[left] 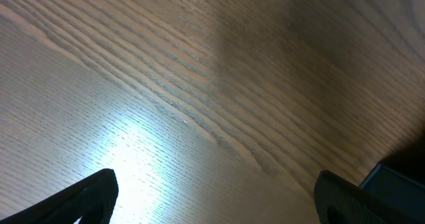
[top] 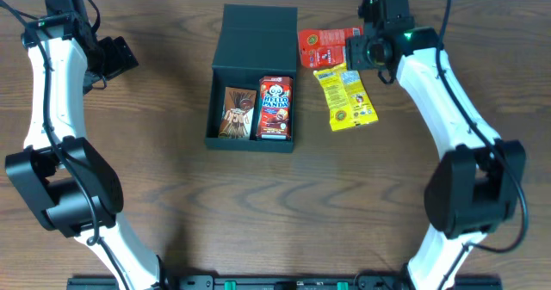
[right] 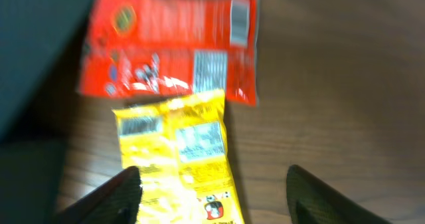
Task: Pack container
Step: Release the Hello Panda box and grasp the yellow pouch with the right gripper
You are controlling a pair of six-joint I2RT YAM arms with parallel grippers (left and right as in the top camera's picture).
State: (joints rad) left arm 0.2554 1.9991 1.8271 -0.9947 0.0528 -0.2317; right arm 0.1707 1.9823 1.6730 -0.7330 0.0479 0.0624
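Observation:
The container point(top: 225, 70) is a dark square box in the table's middle, with its lid point(top: 258, 32) open at the far side. Inside lie a brown snack pack point(top: 237, 114) and a red Hello Panda box point(top: 275, 107). A red packet point(top: 318, 45) and a yellow packet point(top: 346, 99) lie on the table right of the container. My right gripper point(top: 355, 52) is open above these two packets. In the right wrist view its fingers point(right: 212, 181) straddle the yellow packet point(right: 179, 144), below the red packet point(right: 169, 41). My left gripper point(top: 116, 56) is open and empty, left of the container.
In the left wrist view the open fingers point(left: 216, 181) hover over bare wood, with a corner of the container point(left: 398, 184) at the bottom right. The container's dark wall point(right: 33, 58) fills the left of the right wrist view.

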